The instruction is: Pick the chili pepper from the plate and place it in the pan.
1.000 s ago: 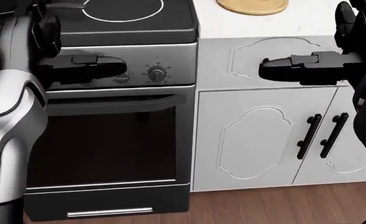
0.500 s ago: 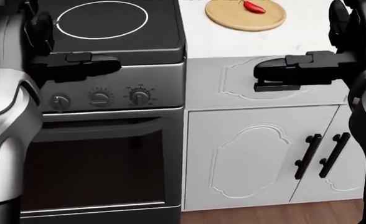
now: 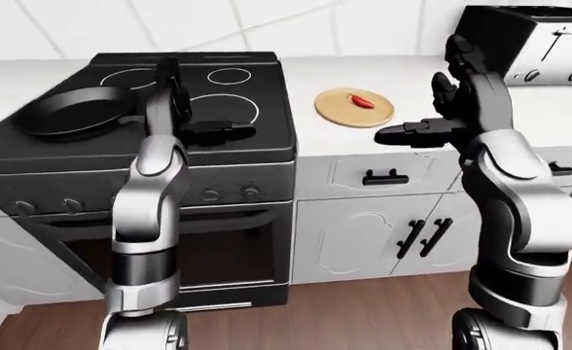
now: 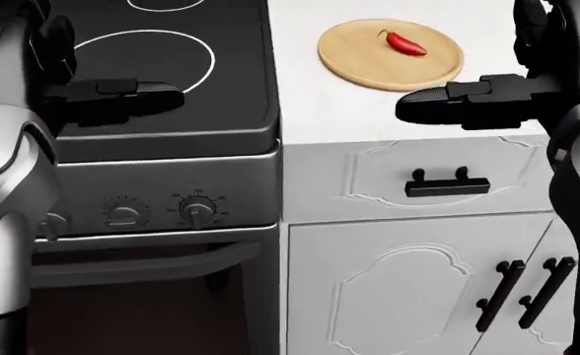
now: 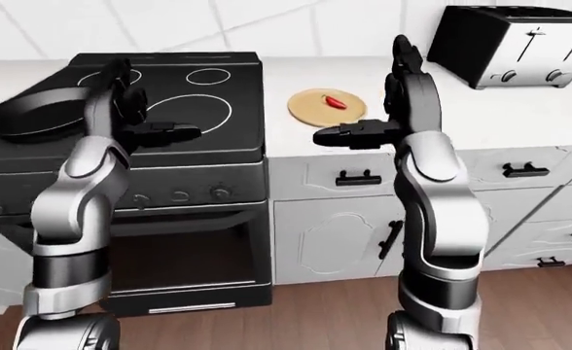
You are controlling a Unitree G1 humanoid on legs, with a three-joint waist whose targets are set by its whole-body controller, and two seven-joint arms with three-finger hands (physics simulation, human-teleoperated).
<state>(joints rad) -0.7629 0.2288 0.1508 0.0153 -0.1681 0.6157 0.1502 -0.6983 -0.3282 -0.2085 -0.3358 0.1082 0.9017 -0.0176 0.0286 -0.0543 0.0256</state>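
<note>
Chili pepper lies on wooden plate, up-left of right hand, apart from it. Right hand empty, fingers seemingly stretched flat, hard to confirm. Left hand likewise over stove; pan far left.

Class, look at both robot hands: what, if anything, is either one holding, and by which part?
Nothing. The left hand and right hand hang empty; the chili pepper lies untouched on the plate.

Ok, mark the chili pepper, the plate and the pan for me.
chili pepper (image 4: 406,44), head view, middle of the red body.
plate (image 4: 354,59), head view, bare wood left of the pepper.
pan (image 3: 72,111), left-eye view, inside of the black bowl, on the stove's left side.
</note>
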